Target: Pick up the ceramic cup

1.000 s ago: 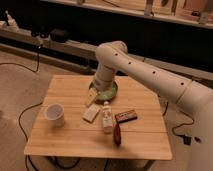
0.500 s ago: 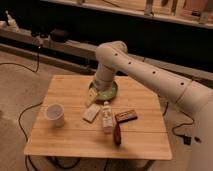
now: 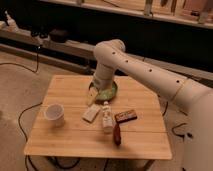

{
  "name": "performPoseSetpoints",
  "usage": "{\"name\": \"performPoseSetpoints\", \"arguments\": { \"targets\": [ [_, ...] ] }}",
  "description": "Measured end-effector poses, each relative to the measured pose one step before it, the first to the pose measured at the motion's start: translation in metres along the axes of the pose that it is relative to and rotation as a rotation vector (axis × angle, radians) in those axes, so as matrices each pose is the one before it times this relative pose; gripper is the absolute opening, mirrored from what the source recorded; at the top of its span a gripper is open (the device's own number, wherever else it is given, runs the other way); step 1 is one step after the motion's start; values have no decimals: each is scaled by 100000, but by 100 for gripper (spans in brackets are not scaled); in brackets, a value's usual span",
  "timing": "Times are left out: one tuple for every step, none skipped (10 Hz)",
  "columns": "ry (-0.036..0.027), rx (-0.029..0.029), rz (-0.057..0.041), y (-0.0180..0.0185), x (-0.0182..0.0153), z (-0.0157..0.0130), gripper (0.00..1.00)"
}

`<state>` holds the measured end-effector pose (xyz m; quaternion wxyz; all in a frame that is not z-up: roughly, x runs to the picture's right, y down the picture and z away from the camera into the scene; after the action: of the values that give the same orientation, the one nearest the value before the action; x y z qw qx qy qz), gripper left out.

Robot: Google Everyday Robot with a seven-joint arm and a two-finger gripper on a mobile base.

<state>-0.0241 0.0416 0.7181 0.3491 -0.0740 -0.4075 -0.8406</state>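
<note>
Gripper (image 3: 94,97) nr green bowl (image 3: 108,94), open/shut can't tell; ceramic cup (image 3: 54,114) well apart.

My hand (image 3: 93,96) hangs beyond the ceramic cup (image 3: 54,114) and to its right in the camera view, at the rim of the green bowl (image 3: 111,93). From there to the cup the desk (image 3: 67,90) is bare wood, an open slanting lane. Right of the cup, a pale flat packet (image 3: 91,113) is the nearest obstacle, with a strip of wood between them. Farther right of the cup stand a small white bottle (image 3: 106,116), a brown wrapped bar (image 3: 126,116) and a dark red object (image 3: 117,134). Left of, behind and in front of the cup lie bare boards. The air above the cup is open; my arm (image 3: 145,75) crosses well to its right.
</note>
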Motion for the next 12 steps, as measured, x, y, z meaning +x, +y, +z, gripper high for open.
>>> {"name": "performPoseSetpoints", "arguments": {
  "targets": [
    [-5613, -2979, -4063, 372, 1300, 142, 80],
    [-5754, -3560, -4011, 286, 2054, 300, 80],
    [-3304, -2776, -2732, -211, 2120, -30, 80],
    [-1020, -2113, -4199, -1770, 3257, -1148, 80],
    [177, -437, -2699, -1201, 1671, -318, 80],
    [-184, -179, -2225, -967, 1069, 5, 80],
    [-87, -26, -544, -235, 238, 9, 80],
    [-64, -47, 283, 137, -124, 34, 80],
    [43, -6, 212, 88, -92, -21, 80],
    [3, -32, -263, -116, 125, -18, 80],
    [-57, -94, -75, -21, -17, -9, 80],
    [372, -52, -182, -52, 102, 80, 80]
  ]
}}
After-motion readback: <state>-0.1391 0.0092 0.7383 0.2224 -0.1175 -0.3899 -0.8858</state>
